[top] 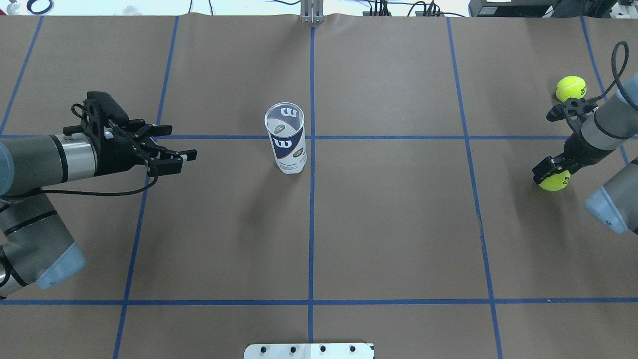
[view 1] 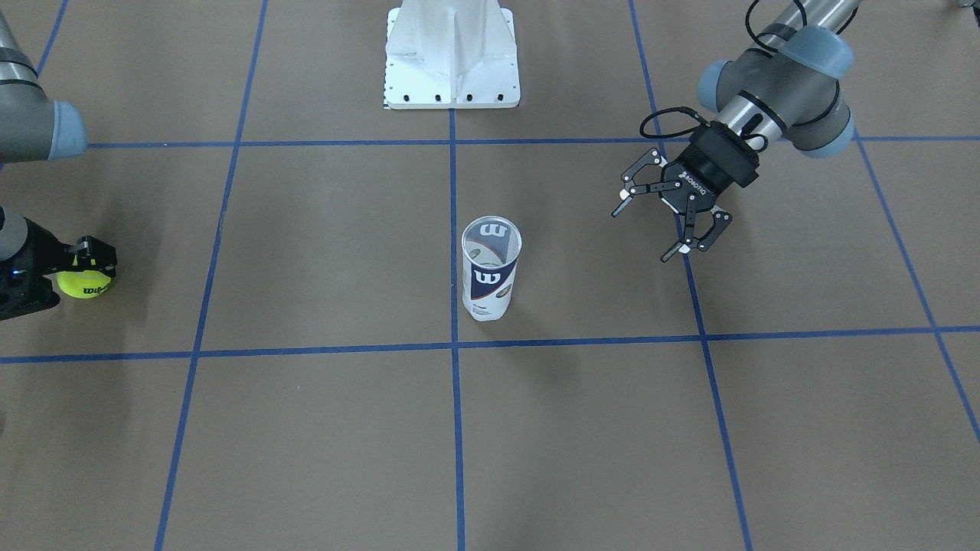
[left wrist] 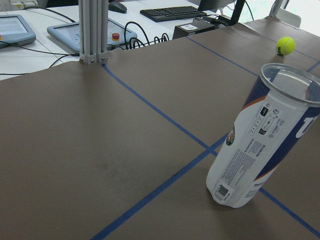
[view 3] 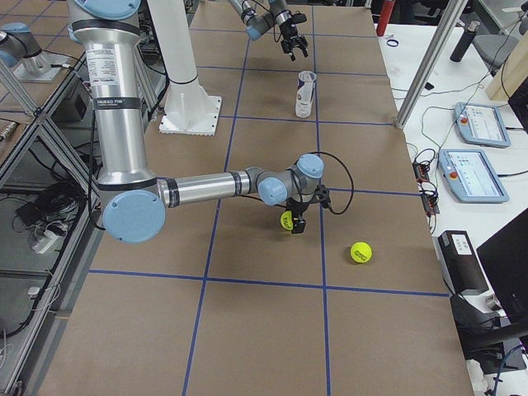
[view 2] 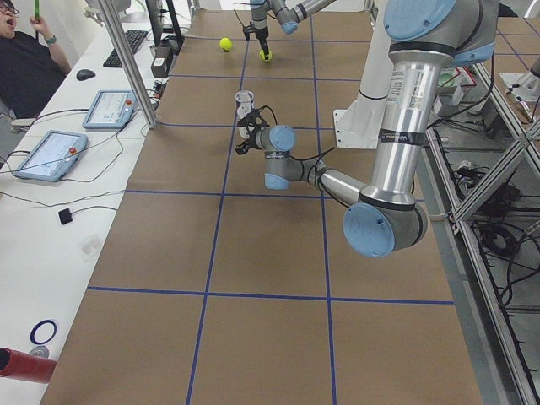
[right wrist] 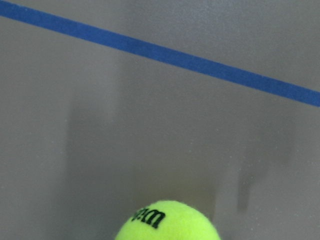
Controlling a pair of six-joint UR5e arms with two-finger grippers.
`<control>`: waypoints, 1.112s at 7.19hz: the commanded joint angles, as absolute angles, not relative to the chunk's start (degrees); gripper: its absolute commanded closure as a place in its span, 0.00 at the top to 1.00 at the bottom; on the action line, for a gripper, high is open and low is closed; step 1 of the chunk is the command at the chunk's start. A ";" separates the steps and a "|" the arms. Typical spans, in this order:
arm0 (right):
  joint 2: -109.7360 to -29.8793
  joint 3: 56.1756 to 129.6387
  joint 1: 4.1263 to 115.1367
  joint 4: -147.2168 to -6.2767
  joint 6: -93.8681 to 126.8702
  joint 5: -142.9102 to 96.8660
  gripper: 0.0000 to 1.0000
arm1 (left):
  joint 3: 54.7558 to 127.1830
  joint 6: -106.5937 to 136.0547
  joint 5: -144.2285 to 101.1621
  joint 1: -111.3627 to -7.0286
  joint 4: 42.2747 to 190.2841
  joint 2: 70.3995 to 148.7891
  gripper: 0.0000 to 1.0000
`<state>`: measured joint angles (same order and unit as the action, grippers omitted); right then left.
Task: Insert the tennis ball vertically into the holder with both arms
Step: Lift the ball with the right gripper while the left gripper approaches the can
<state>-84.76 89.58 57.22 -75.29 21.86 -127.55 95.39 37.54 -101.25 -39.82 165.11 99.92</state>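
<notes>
Brown paper ruled by blue tape covers the table [top: 398,224], and the holder [top: 285,142] stands upright near its middle, mouth up, just beside the centre line. My left gripper [view 1: 641,236] hangs well apart from it on my left side, fingers spread wide and aimed its way. Far off on my right, my right gripper [top: 551,174] is open around the ball [view 1: 84,285], low over the paper. A spare ball [top: 571,88] lies loose nearby, further from me. My white base [view 1: 452,57] sits at the table's edge.
</notes>
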 commanded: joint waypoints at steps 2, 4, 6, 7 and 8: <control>-84.29 89.56 57.04 -75.32 22.15 -128.05 0.37 | 95.36 37.53 -101.25 -39.81 165.15 99.93 0.99; -83.94 90.78 57.30 -75.24 21.54 -128.40 0.00 | 95.10 37.53 -101.25 -39.81 165.15 100.37 0.99; -84.64 97.61 59.83 -76.37 21.97 -129.71 0.00 | 92.03 37.53 -101.25 -39.81 164.97 104.04 0.99; -84.46 98.69 62.90 -76.64 22.15 -133.64 0.00 | 91.93 37.27 -101.25 -38.94 164.88 104.58 0.99; -84.29 99.48 64.84 -76.29 22.15 -135.86 0.00 | 91.59 37.00 -100.90 -36.24 164.88 106.42 0.99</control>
